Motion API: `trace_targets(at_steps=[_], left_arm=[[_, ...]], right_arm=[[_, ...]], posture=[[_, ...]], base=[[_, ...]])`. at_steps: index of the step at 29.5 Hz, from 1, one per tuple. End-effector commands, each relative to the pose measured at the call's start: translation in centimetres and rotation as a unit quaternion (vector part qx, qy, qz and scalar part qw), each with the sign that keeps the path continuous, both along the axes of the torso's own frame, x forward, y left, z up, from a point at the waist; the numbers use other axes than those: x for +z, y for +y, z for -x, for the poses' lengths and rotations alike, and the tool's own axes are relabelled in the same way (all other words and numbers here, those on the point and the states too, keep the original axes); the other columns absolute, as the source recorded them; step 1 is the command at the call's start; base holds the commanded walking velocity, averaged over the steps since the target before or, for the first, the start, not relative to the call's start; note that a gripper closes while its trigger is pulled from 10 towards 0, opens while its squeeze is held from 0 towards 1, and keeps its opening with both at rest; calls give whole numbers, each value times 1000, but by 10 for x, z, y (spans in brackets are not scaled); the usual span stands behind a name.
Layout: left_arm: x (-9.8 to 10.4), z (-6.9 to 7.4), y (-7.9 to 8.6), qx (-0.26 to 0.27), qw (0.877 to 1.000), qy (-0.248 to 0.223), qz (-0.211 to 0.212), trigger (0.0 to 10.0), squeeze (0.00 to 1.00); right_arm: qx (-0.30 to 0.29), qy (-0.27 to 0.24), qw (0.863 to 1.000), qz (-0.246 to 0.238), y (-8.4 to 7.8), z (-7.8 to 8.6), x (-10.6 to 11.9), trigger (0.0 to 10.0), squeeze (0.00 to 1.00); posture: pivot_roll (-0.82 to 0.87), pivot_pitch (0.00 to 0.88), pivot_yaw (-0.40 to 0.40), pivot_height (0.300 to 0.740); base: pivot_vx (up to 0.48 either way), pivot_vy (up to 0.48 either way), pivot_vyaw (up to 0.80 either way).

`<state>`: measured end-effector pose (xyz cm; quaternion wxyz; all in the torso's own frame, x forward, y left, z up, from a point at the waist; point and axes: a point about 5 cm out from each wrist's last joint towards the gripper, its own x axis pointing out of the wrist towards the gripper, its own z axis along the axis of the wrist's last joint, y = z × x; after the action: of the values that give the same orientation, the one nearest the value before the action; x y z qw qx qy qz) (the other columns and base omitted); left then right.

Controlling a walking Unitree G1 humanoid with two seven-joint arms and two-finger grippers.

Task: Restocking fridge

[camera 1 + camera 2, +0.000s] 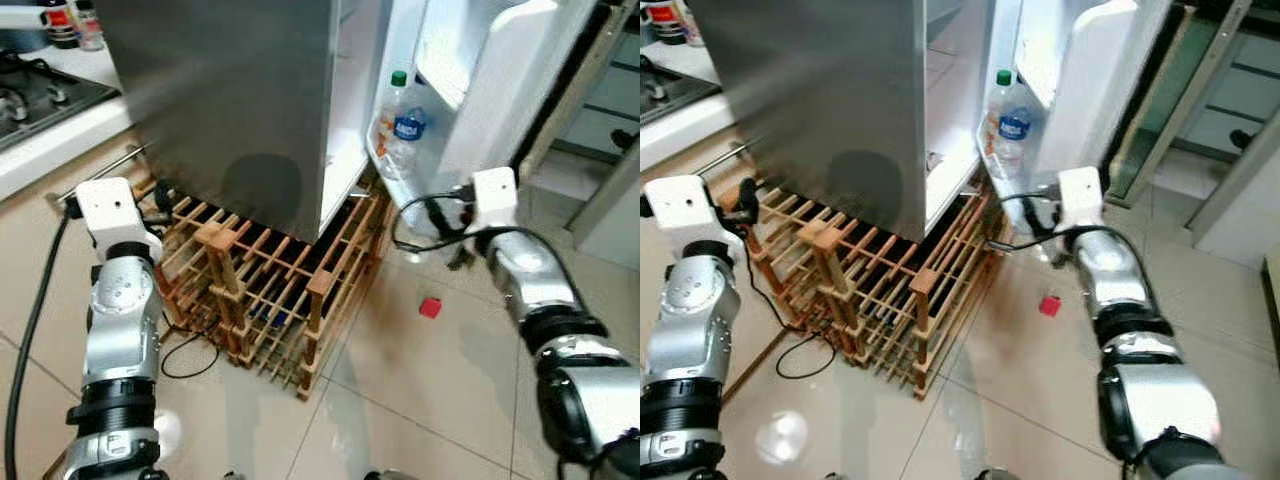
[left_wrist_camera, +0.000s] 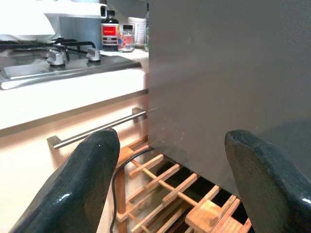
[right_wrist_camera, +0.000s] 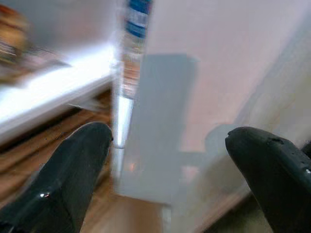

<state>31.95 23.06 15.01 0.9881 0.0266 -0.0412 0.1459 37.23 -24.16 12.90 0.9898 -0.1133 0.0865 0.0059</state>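
Bottle [image 1: 401, 135] with green cap in fridge door [image 1: 470, 90] looks light, smooth, slippery; grip mid-body. Right gripper [image 3: 165, 160] and left gripper [image 2: 170, 170] jaws gape wide, empty.

- From the head, our two eye views looked forward and down at the fridge [image 1: 240, 110], its open door [image 1: 470, 90] and the wooden rack [image 1: 270, 285], sharing this whole scene.
- Our left wrist view faced the fridge's grey side closely, with the hob [image 2: 53, 63] beyond.
- Our right wrist view, blurred, faced the door's lower edge [image 3: 160, 126] from close by.
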Motion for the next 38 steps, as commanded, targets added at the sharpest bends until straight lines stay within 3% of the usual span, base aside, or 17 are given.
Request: trace_targets(at_steps=[1, 5, 8, 11, 16, 17, 18, 20, 23, 30, 32, 33, 36, 38], left_arm=[[4, -2, -5, -8, 1000, -5, -8, 10000, 0], [4, -3, -9, -12, 1000, -4, -3, 10000, 0], [3, -4, -13, -16, 1000, -1, 1, 10000, 0], [1, -4, -15, -16, 1000, 3, 5, 10000, 0], [-2, -5, -13, -6, 1000, 11, -8, 10000, 0], [-4, -7, -11, 0, 1000, 16, -7, 10000, 0], [-4, -7, -11, 0, 1000, 16, -7, 10000, 0], [-6, -8, -10, 5, 1000, 20, -3, 10000, 0], [-8, -11, -14, -5, 1000, 17, 19, 10000, 0], [-14, -8, -14, -8, 1000, 21, 18, 10000, 0], [-18, -6, -14, -12, 999, 36, -17, 10000, 0], [-23, -3, -14, -26, 996, 54, -59, 10000, 0], [-43, 13, -12, -57, 983, 102, -141, 10000, 0], [-60, 29, -5, -52, 984, 137, -97, 10000, 0]], right_arm=[[-53, -13, 998, 44, -27, 5, 7, 10000, 0], [-128, -34, 982, 133, -63, 16, 17, 10000, 0], [-147, -68, 980, 114, -64, 19, 20, 10000, 0], [-82, -95, 992, 25, -23, 11, 11, 10000, 0], [3, -80, 990, -115, 49, 11, -13, 10000, 0], [62, -63, 984, -155, 84, 20, -25, 10000, 0], [62, -63, 984, -155, 84, 20, -25, 10000, 0], [114, -57, 976, -174, 112, 29, -30, 10000, 0], [143, -53, 970, -191, 131, 34, -32, 10000, 0], [164, -56, 963, -206, 136, 31, -23, 10000, 0], [164, -60, 962, -209, 134, 31, -20, 10000, 0], [161, -67, 963, -206, 132, 31, -18, 10000, 0], [156, -82, 963, -203, 128, 32, -15, 10000, 0], [156, -81, 965, -193, 124, 34, -17, 10000, 0]], posture=[[-45, 0, -36, 740], [-66, 0, -34, 740], [-74, 0, -36, 740], [-72, 0, -38, 740], [-72, 0, -43, 740], [-70, 0, -45, 740], [-70, 0, -45, 740], [-68, 0, -43, 740], [-64, 0, -48, 740], [-51, 0, -52, 740], [-45, 0, -55, 740], [-48, 0, -56, 740], [-46, 0, -55, 740], [-39, 0, -58, 740]], base=[[0, 0, 0], [0, 0, 0], [0, 0, 0], [0, 0, 0], [0, 0, 0], [0, 0, 0], [0, 0, 0], [0, 0, 306], [0, 0, 600], [0, 0, 534], [0, 0, 500], [0, 0, 494], [0, 0, 498], [0, 0, 494]])
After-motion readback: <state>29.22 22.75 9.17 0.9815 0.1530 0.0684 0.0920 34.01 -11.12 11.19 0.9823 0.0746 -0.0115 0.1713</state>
